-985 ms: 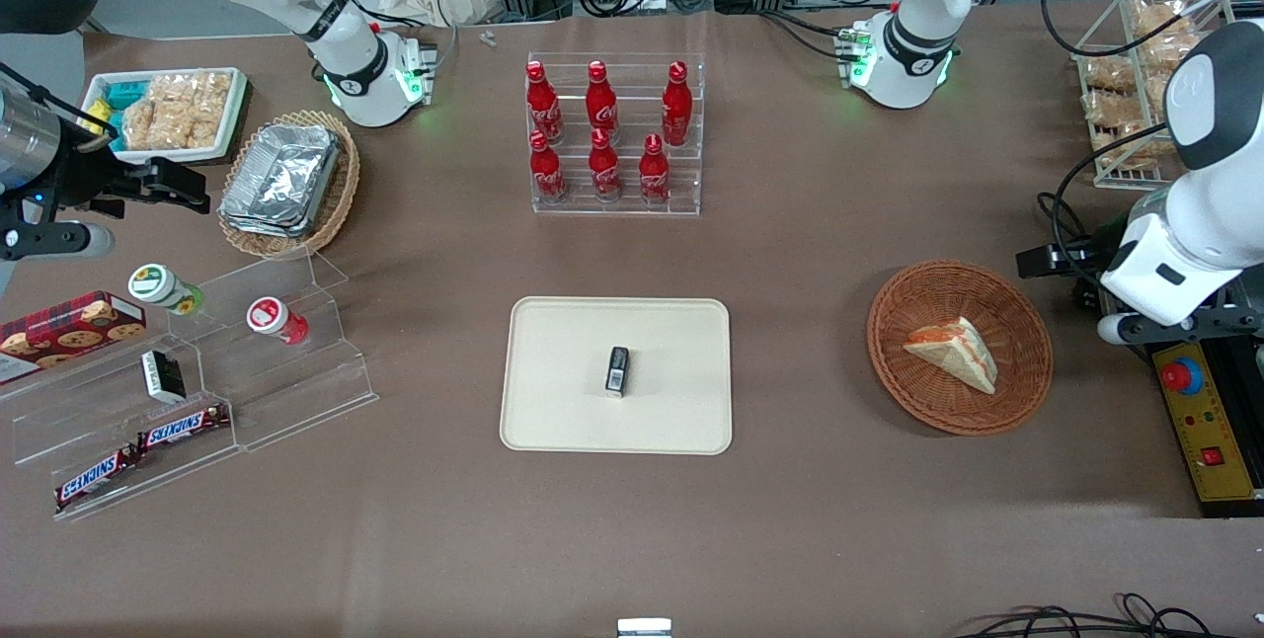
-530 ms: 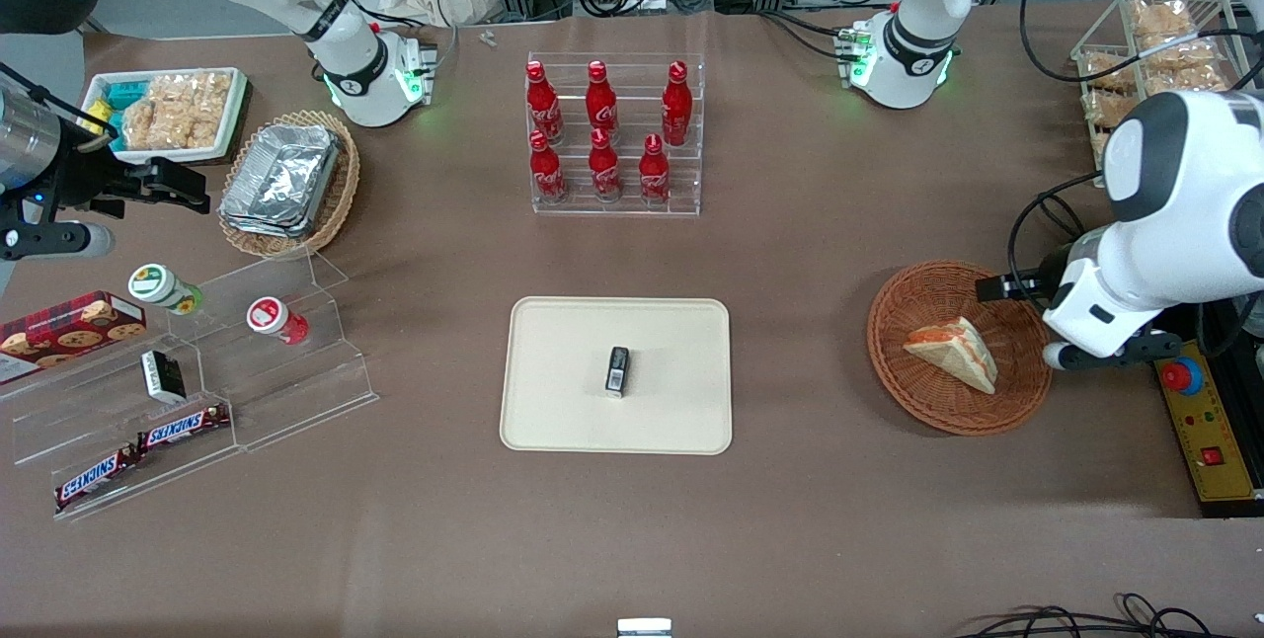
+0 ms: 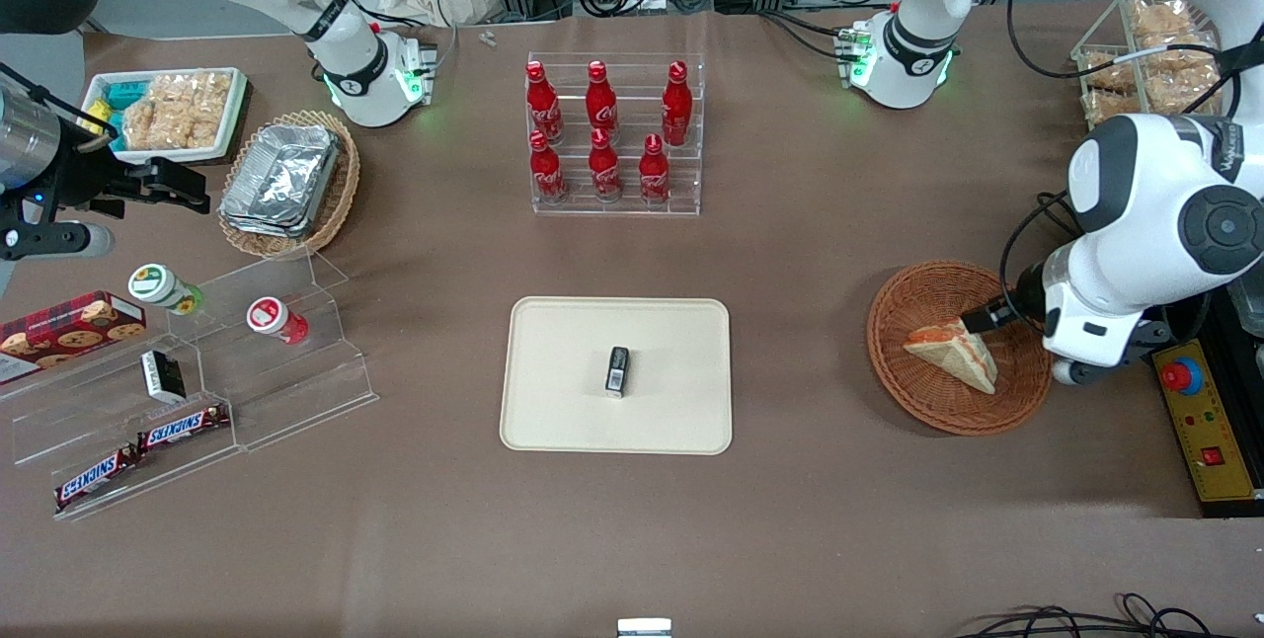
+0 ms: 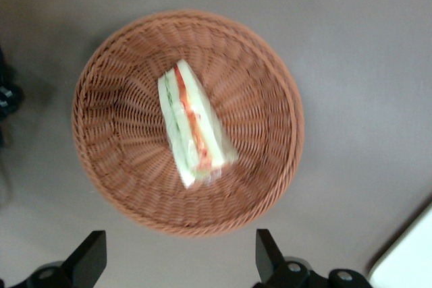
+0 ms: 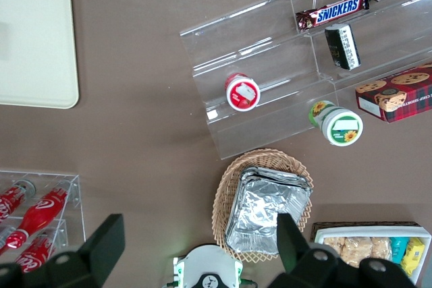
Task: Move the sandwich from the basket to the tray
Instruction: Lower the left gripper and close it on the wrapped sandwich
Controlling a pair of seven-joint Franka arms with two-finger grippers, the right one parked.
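The sandwich (image 3: 953, 354), a pale wedge with an orange-red filling stripe, lies in the round reddish-brown wicker basket (image 3: 928, 416) toward the working arm's end of the table. In the left wrist view the sandwich (image 4: 192, 126) lies across the middle of the basket (image 4: 121, 166). My left gripper (image 3: 987, 319) hovers above the basket's rim, open and empty; its two black fingers (image 4: 91, 261) stand wide apart, clear of the basket, the gripper (image 4: 179, 264) above it. The cream tray (image 3: 553, 421) lies at the table's middle, with a small black object (image 3: 617, 369) on it.
A clear rack of red bottles (image 3: 612, 139) stands farther from the camera than the tray. A yellow box with a red button (image 3: 1200, 421) sits beside the basket at the table's edge. A wire rack of snack bags (image 3: 1145, 55) stands farther off. An acrylic stand (image 3: 197, 371) is toward the parked arm's end.
My left arm has swung in from the working arm's end of the table, bringing the gripper over the basket's rim near the sandwich. The sandwich and basket have not moved.
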